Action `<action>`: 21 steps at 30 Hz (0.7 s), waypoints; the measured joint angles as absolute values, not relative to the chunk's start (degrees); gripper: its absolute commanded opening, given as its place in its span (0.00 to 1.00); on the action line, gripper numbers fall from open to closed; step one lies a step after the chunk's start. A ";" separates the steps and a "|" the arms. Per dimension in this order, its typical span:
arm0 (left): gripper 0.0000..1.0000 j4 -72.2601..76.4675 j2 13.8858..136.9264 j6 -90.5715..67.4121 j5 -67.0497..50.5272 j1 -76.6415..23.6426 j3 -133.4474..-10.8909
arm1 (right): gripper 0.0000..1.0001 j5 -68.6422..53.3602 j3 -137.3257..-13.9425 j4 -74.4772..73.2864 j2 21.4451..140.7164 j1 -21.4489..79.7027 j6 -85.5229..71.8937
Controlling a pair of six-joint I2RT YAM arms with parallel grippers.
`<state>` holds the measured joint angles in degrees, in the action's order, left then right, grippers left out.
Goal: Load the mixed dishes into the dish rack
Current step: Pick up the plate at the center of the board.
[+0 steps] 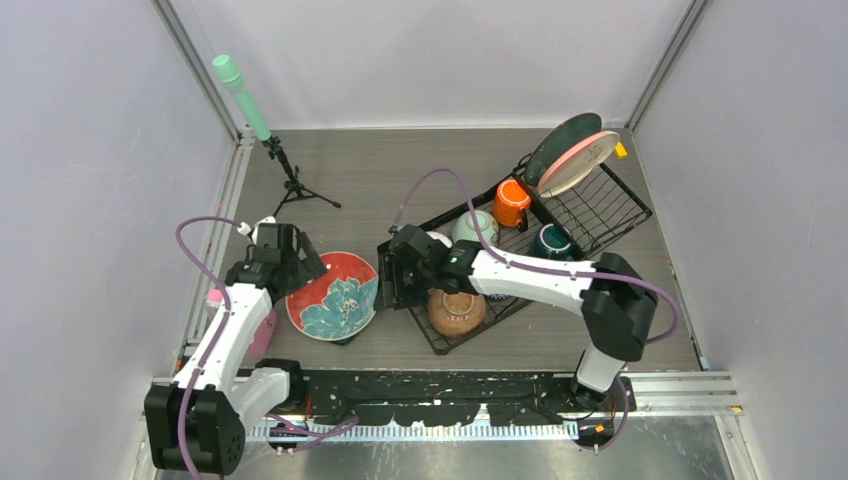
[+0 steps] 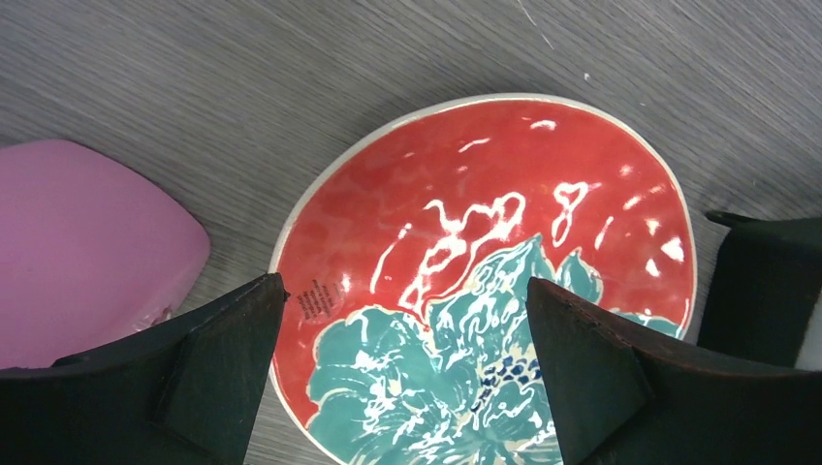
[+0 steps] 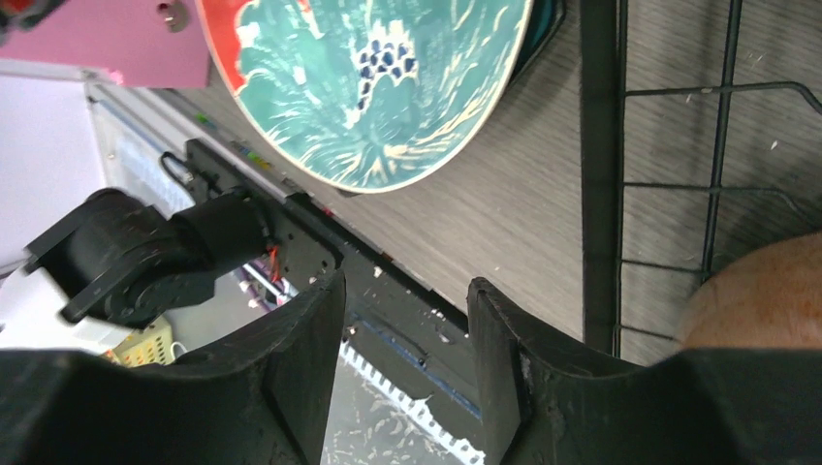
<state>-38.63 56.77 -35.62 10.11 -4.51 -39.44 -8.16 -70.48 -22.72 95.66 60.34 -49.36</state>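
The patterned bowl [image 1: 333,297], red with a teal and blue flower, lies on the table just left of the dish rack [image 1: 610,210]. My left gripper [image 1: 303,265] is open and empty, hovering over the bowl's far-left rim; its wrist view shows the bowl [image 2: 485,242] between the spread fingers. My right gripper [image 1: 393,272] is open and empty at the rack's left edge, beside the bowl [image 3: 378,87]. In the rack sit a brown bowl [image 1: 457,312], a mint-green bowl [image 1: 477,226], an orange mug [image 1: 511,203], a dark teal mug [image 1: 551,241], a dark teal plate [image 1: 560,145] and a pink plate [image 1: 582,162].
A larger pink object [image 1: 262,335] stands under my left arm, close to the bowl's left side, and shows in the left wrist view [image 2: 78,252]. A mint-green cylinder on a black tripod [image 1: 262,130] stands at the far left. Walls close off the sides and back.
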 measured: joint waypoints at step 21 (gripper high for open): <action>0.77 -36.67 60.95 -36.03 14.35 -3.60 -36.42 | 0.43 0.30 -85.54 -29.56 114.56 61.39 -49.67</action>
